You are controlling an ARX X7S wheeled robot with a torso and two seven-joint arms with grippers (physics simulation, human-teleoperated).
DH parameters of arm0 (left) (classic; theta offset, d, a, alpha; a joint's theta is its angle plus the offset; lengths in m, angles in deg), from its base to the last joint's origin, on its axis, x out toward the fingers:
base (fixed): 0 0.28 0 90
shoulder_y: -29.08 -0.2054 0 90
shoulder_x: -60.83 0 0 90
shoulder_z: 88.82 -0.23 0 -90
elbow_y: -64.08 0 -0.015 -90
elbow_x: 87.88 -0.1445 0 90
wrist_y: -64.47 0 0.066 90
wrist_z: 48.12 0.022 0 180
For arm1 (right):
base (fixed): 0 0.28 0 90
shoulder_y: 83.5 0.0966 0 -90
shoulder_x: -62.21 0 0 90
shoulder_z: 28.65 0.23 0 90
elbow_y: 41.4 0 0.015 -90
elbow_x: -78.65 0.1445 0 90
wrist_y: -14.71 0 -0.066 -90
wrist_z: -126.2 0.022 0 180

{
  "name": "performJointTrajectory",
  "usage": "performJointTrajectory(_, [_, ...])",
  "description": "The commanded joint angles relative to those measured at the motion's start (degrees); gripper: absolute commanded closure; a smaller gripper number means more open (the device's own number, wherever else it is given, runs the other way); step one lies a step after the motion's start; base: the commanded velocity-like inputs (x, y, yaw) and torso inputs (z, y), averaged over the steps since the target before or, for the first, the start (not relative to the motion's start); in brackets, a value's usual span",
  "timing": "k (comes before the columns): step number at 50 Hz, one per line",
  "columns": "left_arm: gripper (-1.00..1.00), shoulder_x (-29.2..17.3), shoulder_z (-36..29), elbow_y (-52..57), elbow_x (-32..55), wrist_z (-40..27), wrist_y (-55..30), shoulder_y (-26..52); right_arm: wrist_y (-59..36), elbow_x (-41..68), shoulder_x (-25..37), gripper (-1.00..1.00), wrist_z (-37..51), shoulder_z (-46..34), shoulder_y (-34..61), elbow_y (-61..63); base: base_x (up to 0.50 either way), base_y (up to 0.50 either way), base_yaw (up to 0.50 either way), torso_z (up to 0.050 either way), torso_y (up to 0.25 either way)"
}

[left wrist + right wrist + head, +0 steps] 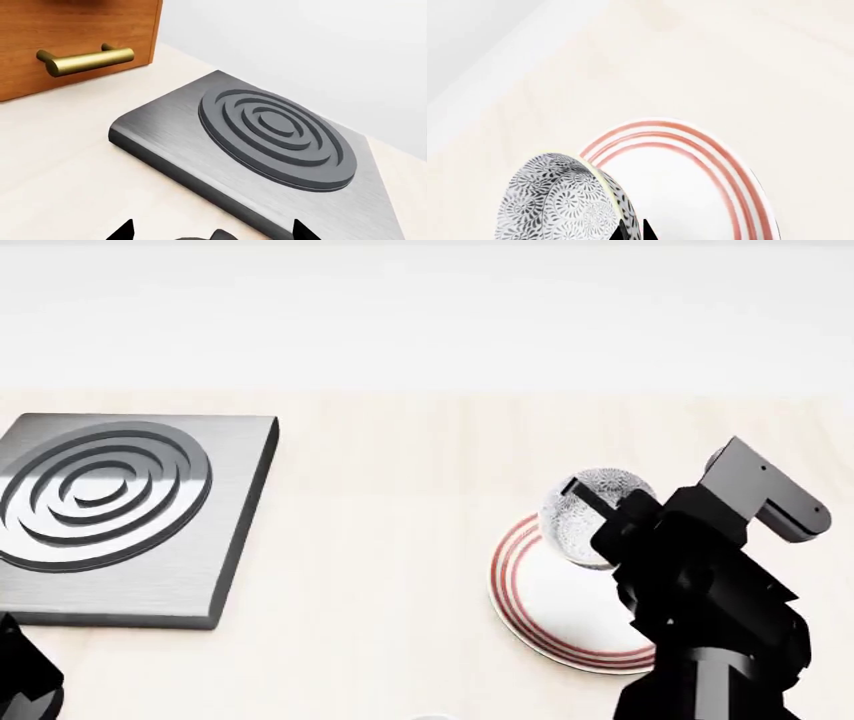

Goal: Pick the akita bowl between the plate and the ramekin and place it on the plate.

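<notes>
My right gripper (632, 231) pinches the akita bowl (560, 200) rim, tilted, plate (694, 170) just beneath. Level it, centre, lower gently, then release. Left fingers (127, 231) spread, empty.

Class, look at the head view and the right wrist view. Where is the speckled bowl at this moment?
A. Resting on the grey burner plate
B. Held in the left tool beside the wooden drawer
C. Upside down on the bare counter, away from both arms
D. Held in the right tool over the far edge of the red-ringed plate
D: the akita bowl sits clamped at its rim in the right tool, above the far edge of the plate.
</notes>
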Motion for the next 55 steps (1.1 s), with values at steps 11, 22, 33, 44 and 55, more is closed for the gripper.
performJointTrajectory(11, [-1.00, 0.0, -0.3, -1.0, 0.1, 0.2, 0.6, 0.3, -1.7, 0.9, 0.2, 1.00, 3.2, 7.8, 0.7, 0.0, 0.00, 0.00, 0.00, 0.000, 0.001])
performJointTrajectory(22, [-1.00, -0.1, -0.3, -1.1, 0.2, 0.2, 0.6, 0.3, -2.7, 0.0, 0.3, 1.00, 4.7, 10.5, 0.3, 0.0, 0.00, 0.00, 0.00, 0.000, 0.000])
performJointTrajectory(33, [-1.00, -0.3, -0.3, 0.3, 0.7, -0.5, -0.1, -0.1, -3.3, -0.3, 0.3, 1.00, 5.4, 11.2, -0.6, 0.0, 0.00, 0.00, 0.00, 0.000, 0.000])
performJointTrajectory(44, [-1.00, -0.4, -0.4, 0.2, 0.8, -0.5, 0.1, -0.1, -2.7, -0.3, 0.2, 1.00, 5.0, 12.1, -1.7, 0.0, 0.00, 0.00, 0.00, 0.000, 0.001])
performJointTrajectory(55, [-1.00, -0.5, -0.4, 0.3, 0.9, -0.6, 0.2, -0.2, -2.2, -0.4, 0.3, 1.00, 4.7, 12.8, -2.3, 0.0, 0.00, 0.00, 0.00, 0.000, 0.000])
